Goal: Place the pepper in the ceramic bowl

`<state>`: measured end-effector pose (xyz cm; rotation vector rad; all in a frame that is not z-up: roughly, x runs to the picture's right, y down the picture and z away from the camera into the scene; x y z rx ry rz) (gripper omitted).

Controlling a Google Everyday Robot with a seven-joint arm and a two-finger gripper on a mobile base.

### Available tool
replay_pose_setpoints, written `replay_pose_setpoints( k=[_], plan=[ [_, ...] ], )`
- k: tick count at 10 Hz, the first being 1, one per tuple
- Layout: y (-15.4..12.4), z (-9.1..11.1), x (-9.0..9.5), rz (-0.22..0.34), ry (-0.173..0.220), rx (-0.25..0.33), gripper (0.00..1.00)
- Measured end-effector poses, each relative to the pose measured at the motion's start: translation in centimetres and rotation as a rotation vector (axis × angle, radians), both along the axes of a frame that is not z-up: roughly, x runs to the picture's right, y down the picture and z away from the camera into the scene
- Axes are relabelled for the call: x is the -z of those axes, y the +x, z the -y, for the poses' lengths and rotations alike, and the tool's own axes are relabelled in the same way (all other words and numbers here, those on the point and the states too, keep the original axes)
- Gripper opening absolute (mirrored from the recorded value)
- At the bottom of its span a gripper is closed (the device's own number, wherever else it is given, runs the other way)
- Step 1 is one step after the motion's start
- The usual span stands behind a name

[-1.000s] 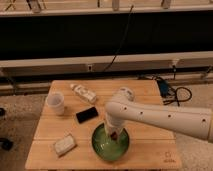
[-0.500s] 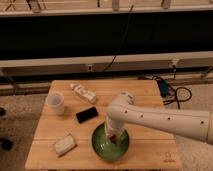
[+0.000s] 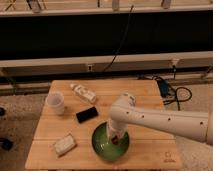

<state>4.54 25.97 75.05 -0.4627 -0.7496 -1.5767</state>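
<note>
The green ceramic bowl [image 3: 103, 145] sits on the wooden table [image 3: 145, 95] near its front edge, in the middle. My gripper [image 3: 114, 136] reaches in from the right on a white arm and points down into the bowl, over its inside. I see a small dark-red object, likely the pepper, in the bowl just under my gripper's fingertips.
A white plastic cup [image 3: 55, 103] stands at the left. A black phone-like slab [image 3: 87, 114] lies left of the arm. A white wrapped packet [image 3: 83, 92] lies at the back, and a pale sponge-like block [image 3: 65, 144] at the front left. Cables run on the floor to the right.
The arm has shifted slightly right and lowered a little over the bowl. The objects on the table have not moved.
</note>
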Motion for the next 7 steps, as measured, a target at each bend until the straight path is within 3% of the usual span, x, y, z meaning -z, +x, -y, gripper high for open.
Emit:
replay_pose_setpoints(
  k=[4,7],
  plan=[
    [0.5,0.1,0.2,-0.005,-0.004,-0.025,0.8],
    [0.4,1.2,0.7,-0.001,0.009,-0.01,0.8]
  ],
)
